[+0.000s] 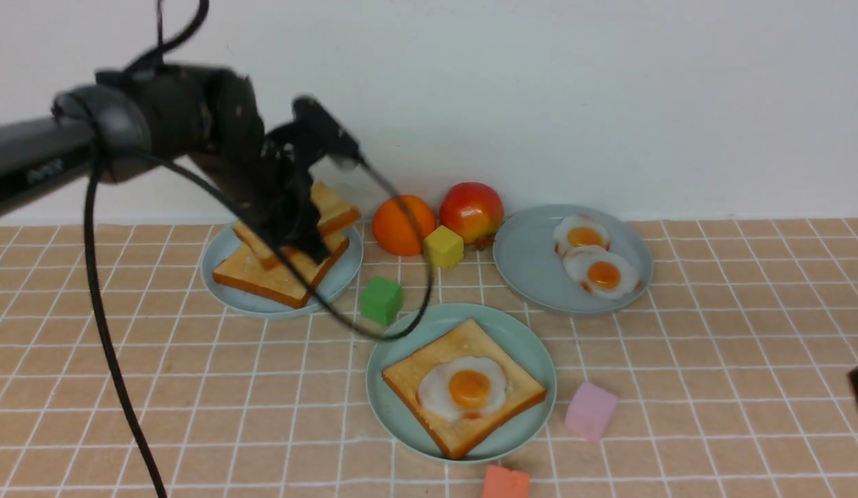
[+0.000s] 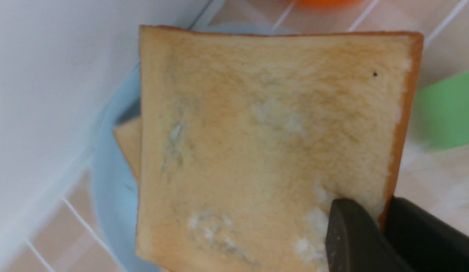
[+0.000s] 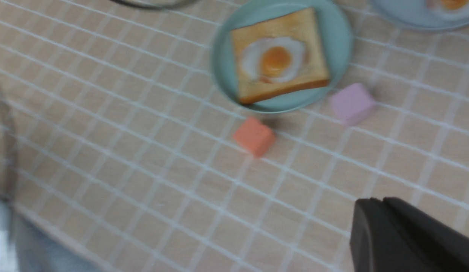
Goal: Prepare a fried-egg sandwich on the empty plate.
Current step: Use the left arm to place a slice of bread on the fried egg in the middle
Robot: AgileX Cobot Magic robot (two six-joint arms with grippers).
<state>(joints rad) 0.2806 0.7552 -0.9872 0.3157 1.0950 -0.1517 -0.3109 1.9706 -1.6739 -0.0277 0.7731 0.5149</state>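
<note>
The left end effector [image 2: 374,211] is clamped narrowly on the crust edge of a square golden toast slice [image 2: 257,143]. It holds the slice tilted over a leftover toast slice [image 1: 263,280] on a pale blue-grey round plate [image 1: 221,252]. The right end effector [image 3: 381,202] hangs over the tiled bench [image 3: 143,151], fingers together and empty. On the round pale teal-green plate [image 1: 525,339], a base toast slice [image 1: 404,377] carries the flat white fried egg [image 1: 467,387] with an orange yolk.

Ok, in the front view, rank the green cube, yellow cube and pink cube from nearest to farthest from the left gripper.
The left gripper pinches a toast slice at back left.
1. Green cube, just to its right.
2. Yellow cube, farther right, at the back.
3. Pink cube, front right, farthest.
</note>
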